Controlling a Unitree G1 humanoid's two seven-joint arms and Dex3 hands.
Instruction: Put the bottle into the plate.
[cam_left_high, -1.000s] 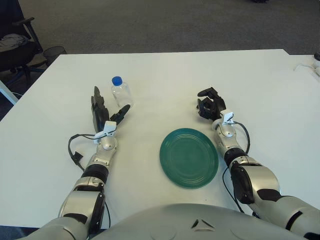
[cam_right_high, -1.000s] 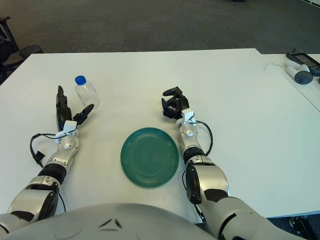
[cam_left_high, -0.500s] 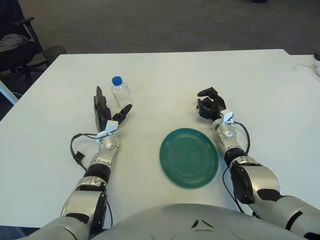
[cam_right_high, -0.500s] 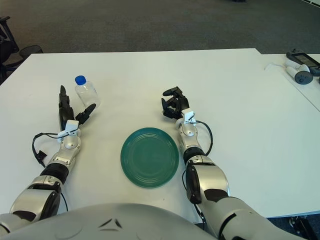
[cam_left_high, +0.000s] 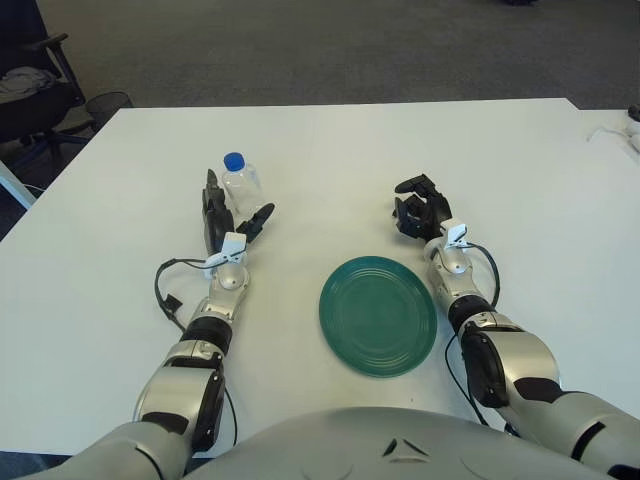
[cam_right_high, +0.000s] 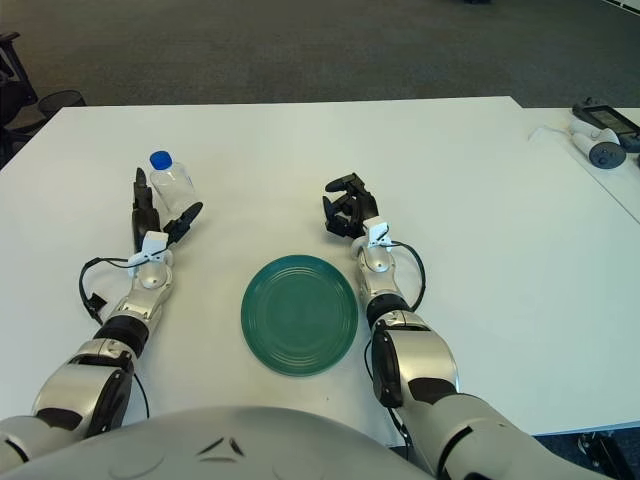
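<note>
while bottle (cam_left_high: 241, 184) stands, left hand (cam_left_high: 226, 218) spread beside it.

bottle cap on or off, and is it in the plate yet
Cap on: the blue cap tops the clear bottle. Not in the green plate; it stands on the table by the open left hand.

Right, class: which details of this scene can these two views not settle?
- Contact between left hand and bottle: fingers overlap its lower body in both views.
- Bottle contents: clear body, too small.
- Right hand palm: curled fingers hide it.
- Devices at table's right: cut off.
</note>
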